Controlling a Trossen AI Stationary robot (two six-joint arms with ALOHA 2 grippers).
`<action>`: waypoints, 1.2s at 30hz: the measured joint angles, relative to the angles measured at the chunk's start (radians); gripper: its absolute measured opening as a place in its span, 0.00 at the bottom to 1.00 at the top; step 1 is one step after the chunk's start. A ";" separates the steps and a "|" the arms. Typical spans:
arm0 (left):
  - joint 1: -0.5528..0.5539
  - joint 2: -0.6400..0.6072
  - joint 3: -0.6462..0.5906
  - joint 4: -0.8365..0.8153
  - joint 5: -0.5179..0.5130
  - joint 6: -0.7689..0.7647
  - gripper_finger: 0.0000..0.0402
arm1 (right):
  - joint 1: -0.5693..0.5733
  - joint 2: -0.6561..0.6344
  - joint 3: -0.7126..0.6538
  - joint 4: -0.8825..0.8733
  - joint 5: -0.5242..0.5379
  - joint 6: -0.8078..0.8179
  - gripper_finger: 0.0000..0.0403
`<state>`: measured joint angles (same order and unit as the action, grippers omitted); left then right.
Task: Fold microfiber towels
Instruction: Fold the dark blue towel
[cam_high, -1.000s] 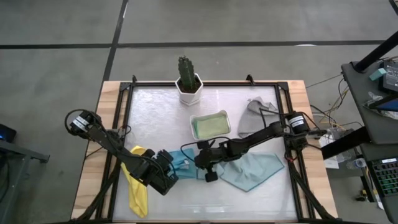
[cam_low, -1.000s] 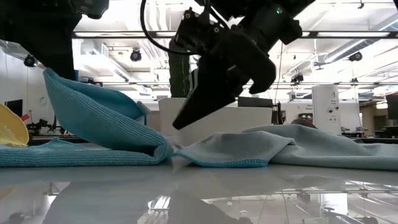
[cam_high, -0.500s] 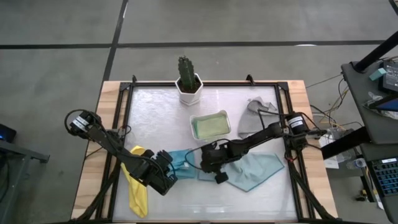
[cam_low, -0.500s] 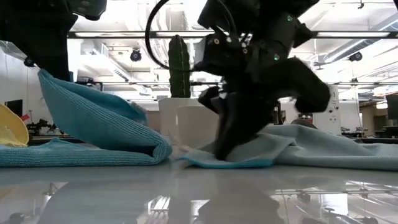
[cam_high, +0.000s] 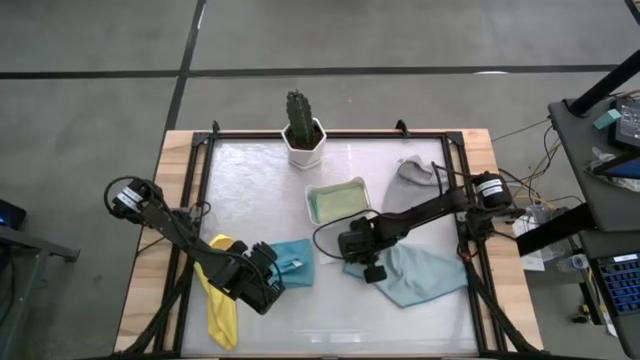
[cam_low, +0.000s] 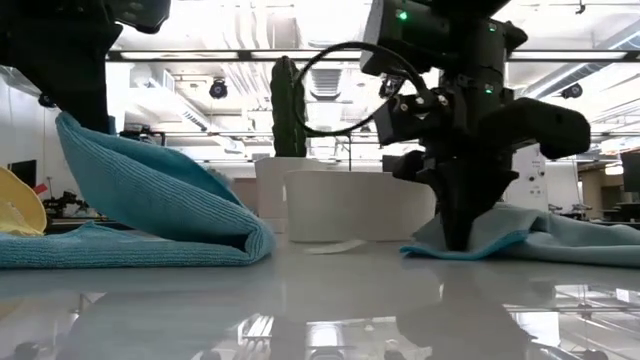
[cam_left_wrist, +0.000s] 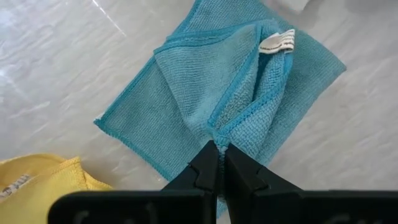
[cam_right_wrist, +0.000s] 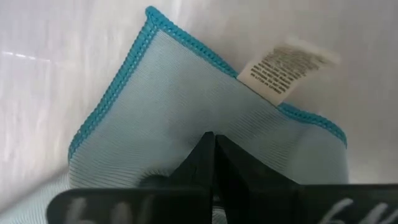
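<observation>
The soft bright blue square towel (cam_high: 290, 266) lies half folded, pinched by the closed left gripper (cam_high: 272, 281), while the closed right gripper (cam_high: 366, 262) pinches the pale teal towel (cam_high: 415, 276)

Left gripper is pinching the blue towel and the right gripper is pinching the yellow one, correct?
Not quite. The right gripper is shut on the pale teal towel, as the right wrist view shows. The yellow towel lies untouched near the left arm. The left gripper does pinch the blue towel.
</observation>
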<state>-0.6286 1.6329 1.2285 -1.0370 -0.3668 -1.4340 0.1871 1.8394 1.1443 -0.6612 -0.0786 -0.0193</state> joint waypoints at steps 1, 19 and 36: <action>-0.002 0.000 0.000 0.000 0.004 0.000 0.00 | 0.000 -0.023 -0.008 0.001 0.001 0.006 0.02; -0.014 0.018 -0.014 -0.001 0.127 0.035 0.27 | 0.006 -0.327 -0.188 0.281 0.001 -0.019 0.02; 0.020 0.010 0.031 0.103 -0.012 0.270 0.57 | 0.006 -0.312 -0.190 0.353 -0.001 -0.087 0.02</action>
<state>-0.6089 1.6428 1.2597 -0.9342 -0.3785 -1.1645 0.1936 1.5276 0.9539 -0.3080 -0.0792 -0.1067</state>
